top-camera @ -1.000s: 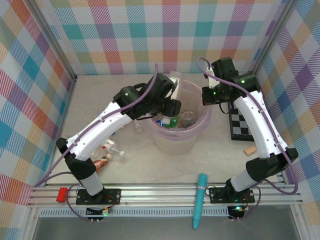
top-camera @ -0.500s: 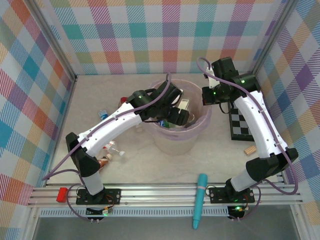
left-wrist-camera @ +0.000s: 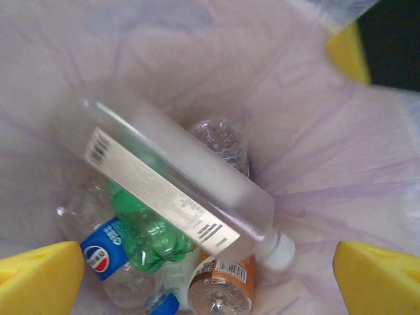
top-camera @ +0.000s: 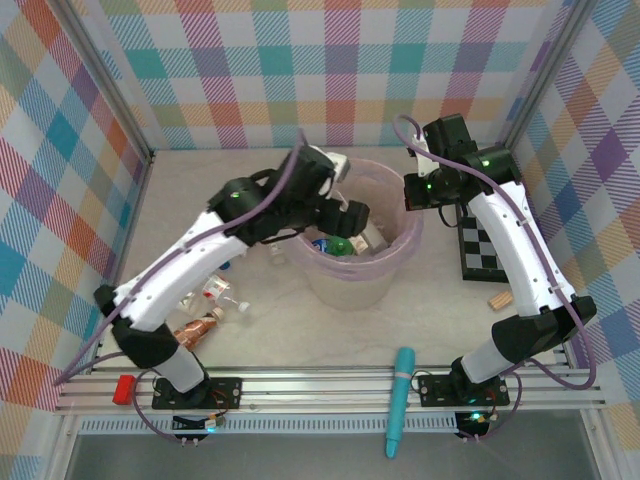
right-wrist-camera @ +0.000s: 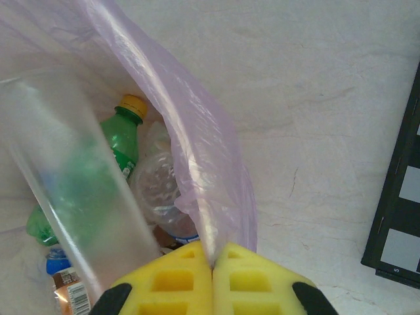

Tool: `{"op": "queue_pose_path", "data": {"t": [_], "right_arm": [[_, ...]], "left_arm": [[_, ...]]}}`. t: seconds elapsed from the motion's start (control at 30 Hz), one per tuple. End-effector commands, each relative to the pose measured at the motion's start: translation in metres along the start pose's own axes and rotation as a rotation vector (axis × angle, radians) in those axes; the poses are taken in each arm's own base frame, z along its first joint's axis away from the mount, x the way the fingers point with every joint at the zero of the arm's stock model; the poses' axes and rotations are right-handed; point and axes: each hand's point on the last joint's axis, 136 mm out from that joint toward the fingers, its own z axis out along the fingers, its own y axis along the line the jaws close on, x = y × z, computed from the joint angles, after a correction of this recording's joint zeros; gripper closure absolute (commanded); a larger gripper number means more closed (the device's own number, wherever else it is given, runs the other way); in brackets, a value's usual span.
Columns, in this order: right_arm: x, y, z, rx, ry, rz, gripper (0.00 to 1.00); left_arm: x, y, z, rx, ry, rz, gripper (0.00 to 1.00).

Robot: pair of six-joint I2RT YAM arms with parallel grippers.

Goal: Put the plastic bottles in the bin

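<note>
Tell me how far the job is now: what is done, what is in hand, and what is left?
Done: a green bottle, a long clear bottle and others lie in the bin. In hand: only the bag's rim. The left end effector hangs open over the bin, and the right end effector is shut on the pink bag. Left: at least a copper-brown bottle and a red-labelled bottle on the table.

I have the left arm (top-camera: 190, 255) stretched up and to the right, wrist tipped downward, the left jaws spread wide with their yellow pads (left-wrist-camera: 39, 279) far apart. The right arm (top-camera: 520, 250) stands bent at the elbow, the right jaws pressed tight together
</note>
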Motion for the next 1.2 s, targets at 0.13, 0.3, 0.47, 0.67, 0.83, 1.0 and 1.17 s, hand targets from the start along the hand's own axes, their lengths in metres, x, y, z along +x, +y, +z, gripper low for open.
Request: {"op": "queue_pose_path", "data": {"t": [0.13, 0.3, 0.47, 0.67, 0.83, 1.0, 1.17], "right_arm": [[-0.012, 0.009, -0.023, -0.046, -0.091, -0.031, 0.99], [-0.010, 0.008, -0.025, -0.039, -0.090, -0.039, 0.99], [-0.008, 0.009, -0.025, -0.049, -0.084, -0.042, 0.99], [-0.005, 0.011, -0.025, -0.059, -0.082, -0.039, 0.99], [-0.004, 0.012, -0.024, -0.070, -0.080, -0.039, 0.99], [-0.003, 0.014, -0.022, -0.079, -0.074, -0.038, 0.99], [-0.001, 0.014, -0.020, -0.083, -0.068, -0.036, 0.99]], "left_arm": [[-0.005, 0.090, -0.078, -0.201, -0.113, -0.138, 0.04], [0.035, 0.175, -0.092, -0.351, -0.095, -0.338, 0.05], [0.079, 0.231, -0.053, -0.422, 0.019, -0.427, 0.05], [0.109, 0.262, 0.022, -0.413, 0.143, -0.459, 0.10], [0.120, 0.285, 0.075, -0.426, 0.193, -0.446, 0.22], [0.131, 0.309, 0.107, -0.497, 0.293, -0.405, 0.17], [0.150, 0.324, 0.138, -0.514, 0.379, -0.411, 0.12]]}}
